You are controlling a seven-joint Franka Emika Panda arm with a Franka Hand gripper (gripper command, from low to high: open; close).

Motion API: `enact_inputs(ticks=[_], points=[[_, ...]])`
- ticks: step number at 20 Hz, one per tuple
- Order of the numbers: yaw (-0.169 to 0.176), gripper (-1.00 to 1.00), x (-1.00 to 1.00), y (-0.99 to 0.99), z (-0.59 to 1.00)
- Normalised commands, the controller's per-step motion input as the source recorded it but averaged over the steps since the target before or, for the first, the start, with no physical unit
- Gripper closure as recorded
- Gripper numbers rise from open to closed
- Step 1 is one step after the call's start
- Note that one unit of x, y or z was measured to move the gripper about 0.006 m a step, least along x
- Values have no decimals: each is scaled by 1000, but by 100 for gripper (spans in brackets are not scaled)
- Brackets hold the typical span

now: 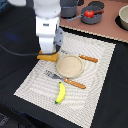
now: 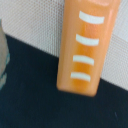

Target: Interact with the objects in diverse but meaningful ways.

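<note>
Because the arm stands right over it, we see the gripper [image 1: 48,52] only from above, low over the bread loaf [image 1: 48,57] at the placemat's [image 1: 35,82] edge on the exterior view's left; whether its fingers are spread or closed on the loaf we cannot tell. The wrist view shows the scored loaf [image 2: 86,46] lying half on the mat, half on the dark worktop [image 2: 30,95], one finger showing at the left edge. Rightward, the fork [image 1: 51,75] and the plate [image 1: 69,66] sit mid-mat, the banana [image 1: 60,93] near the front edge, a knife beside the plate. The tomato [image 1: 88,14] rests in a far pan [image 1: 93,18]. We judge the mat's front corners the freest room.
</note>
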Motion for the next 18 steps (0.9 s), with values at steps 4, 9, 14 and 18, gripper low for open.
enact_inputs(ticks=[4, 9, 14, 18], points=[[-3, -100, 0, 0, 546], [0, -100, 0, 0, 282], [0, -100, 19, 0, 0], [0, -100, 90, 27, -22]])
